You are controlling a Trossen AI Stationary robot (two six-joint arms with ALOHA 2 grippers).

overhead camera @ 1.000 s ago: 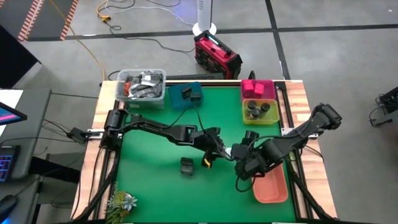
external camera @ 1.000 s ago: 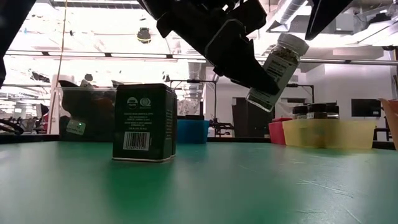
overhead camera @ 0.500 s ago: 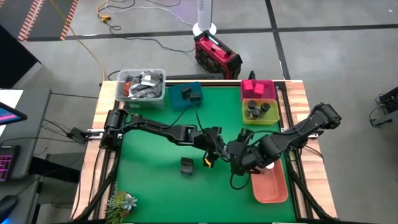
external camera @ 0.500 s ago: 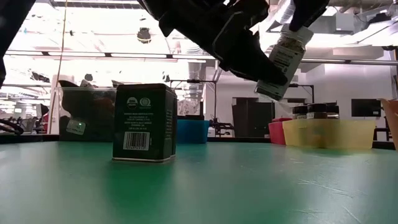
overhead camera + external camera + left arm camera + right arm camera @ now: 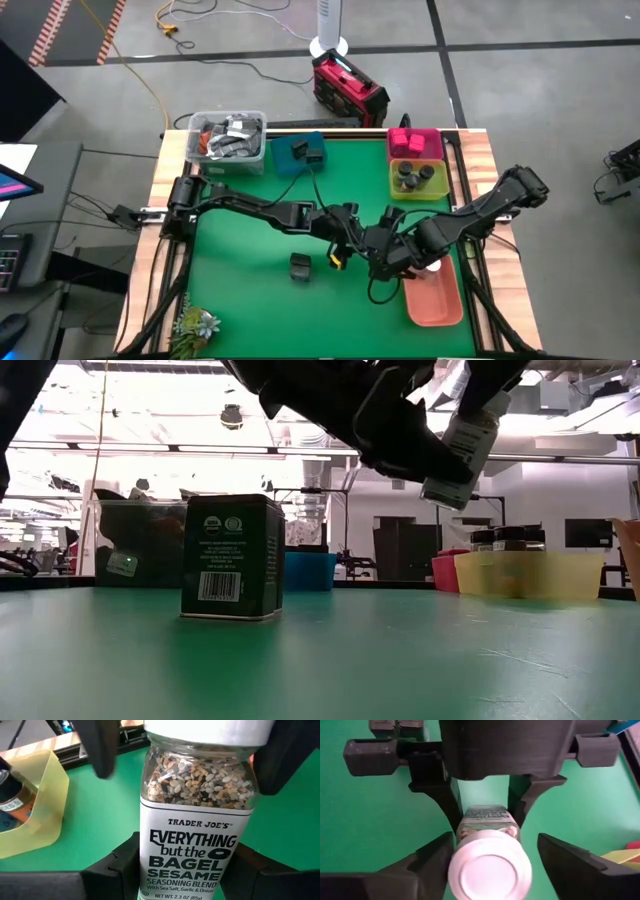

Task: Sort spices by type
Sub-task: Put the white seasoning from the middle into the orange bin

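Above mid-table (image 5: pixel 250 290), the left gripper (image 5: pixel 352 238) clamps a white-capped jar (image 5: pixel 195 820) by its body, lifted clear. The right gripper (image 5: pixel 487 865) brackets the cap (image 5: pixel 490 865), its 2 fingers (image 5: pixel 425 865) spread, not touching. 1 tin (image 5: pixel 232 557) stands nearby.

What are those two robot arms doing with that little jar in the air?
The left gripper holds a white-capped seasoning jar above the green table. The right gripper, open, sits around its cap end, apparently a handover. A dark tin still stands on the table; round jars sit in the yellow tray.
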